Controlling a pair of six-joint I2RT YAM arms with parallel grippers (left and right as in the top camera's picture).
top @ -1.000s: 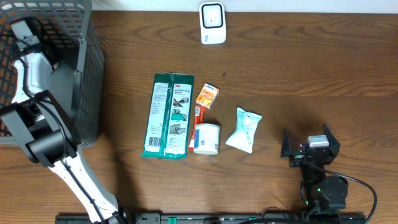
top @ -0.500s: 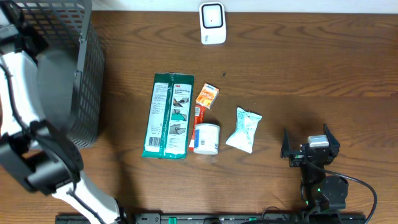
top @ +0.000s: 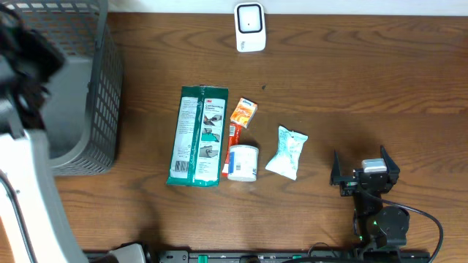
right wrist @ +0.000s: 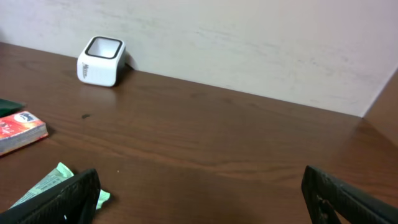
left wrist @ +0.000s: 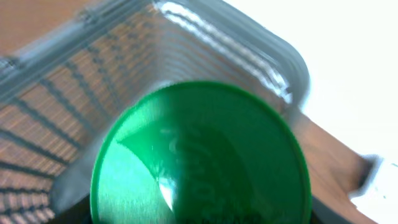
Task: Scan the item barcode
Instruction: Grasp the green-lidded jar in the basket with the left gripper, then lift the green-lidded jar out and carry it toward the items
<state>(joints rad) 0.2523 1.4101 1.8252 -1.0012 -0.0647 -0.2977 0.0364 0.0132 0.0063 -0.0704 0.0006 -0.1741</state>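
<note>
Left tool (top: 31,64) appears to pinch a green round-lidded container (left wrist: 199,162), which hides its fingers. Within the last second its arm has swung up from the grey mesh basket (top: 108,88), so the item looks lifted out, with only the carry to the bench left. Right tool (top: 360,162) rests spread wide. The brown wooden bench (top: 380,80) carries one scanner, one basket and five loose packages (top: 199,135).

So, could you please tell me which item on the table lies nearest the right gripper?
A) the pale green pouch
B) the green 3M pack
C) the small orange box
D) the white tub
A: in the overhead view the pale green pouch is the rightmost item, and nothing lies between it and the right gripper. The white tub sits further left.
</note>
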